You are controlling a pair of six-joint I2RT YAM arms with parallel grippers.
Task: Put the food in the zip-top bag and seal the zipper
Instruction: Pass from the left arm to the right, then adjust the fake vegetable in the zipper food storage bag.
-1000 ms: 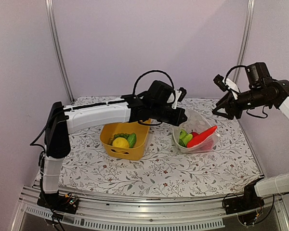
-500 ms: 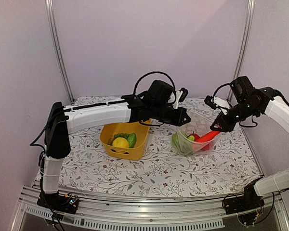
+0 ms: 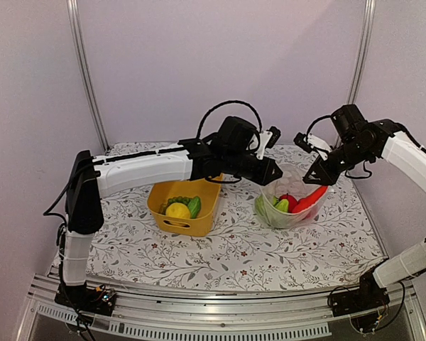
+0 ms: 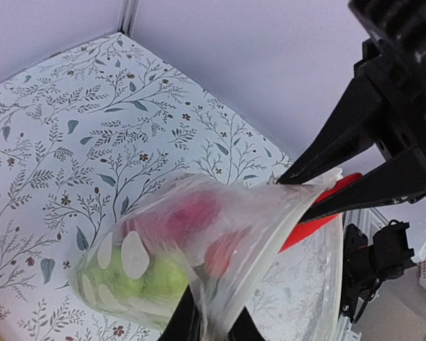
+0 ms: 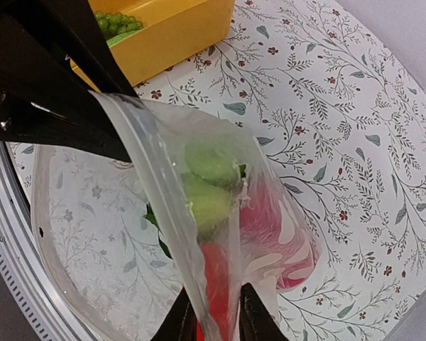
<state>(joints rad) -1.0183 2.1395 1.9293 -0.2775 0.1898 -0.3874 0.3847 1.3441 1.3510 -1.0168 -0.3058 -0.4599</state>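
No text, label, brand or number can be read (in any view).

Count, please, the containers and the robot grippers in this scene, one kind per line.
yellow plastic basket: 1
clear plastic zip-top bag: 1
black two-finger grippers: 2 (left gripper, right gripper)
total: 4

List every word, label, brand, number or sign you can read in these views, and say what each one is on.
None: no readable text in any view.
zip-top bag: clear plastic, no print; the pale patches on it carry no letters.
yellow basket: plain, no label.
tablecloth: leaf and flower pattern only.
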